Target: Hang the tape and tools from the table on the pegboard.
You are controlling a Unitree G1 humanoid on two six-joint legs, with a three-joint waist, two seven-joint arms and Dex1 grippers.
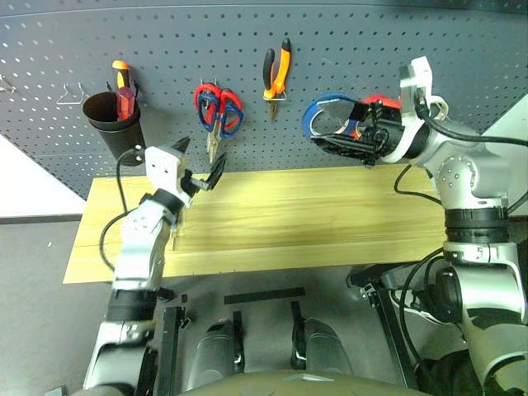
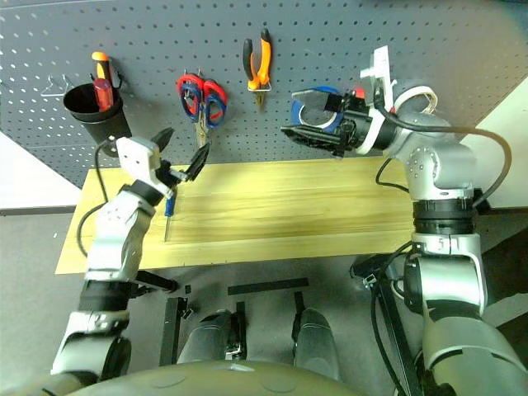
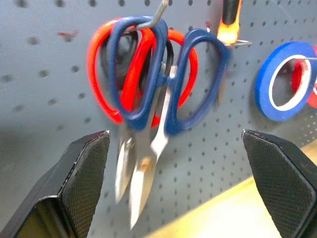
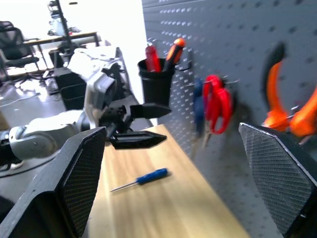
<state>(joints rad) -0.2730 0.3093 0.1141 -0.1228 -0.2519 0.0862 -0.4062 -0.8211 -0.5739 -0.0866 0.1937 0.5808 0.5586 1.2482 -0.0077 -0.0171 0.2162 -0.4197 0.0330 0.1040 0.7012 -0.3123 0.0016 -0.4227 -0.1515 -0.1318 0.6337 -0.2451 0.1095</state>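
Left gripper is hanging wide, empty; right gripper likewise. Screwdriver is lying on the table, so a careless pinch risks rolling it off the near edge.

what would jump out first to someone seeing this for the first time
Probably the dark-blue-handled scissors hanging on a pegboard hook over the red-handled scissors, with the open left gripper just in front. Next, the blue-handled screwdriver lying alone on the table.
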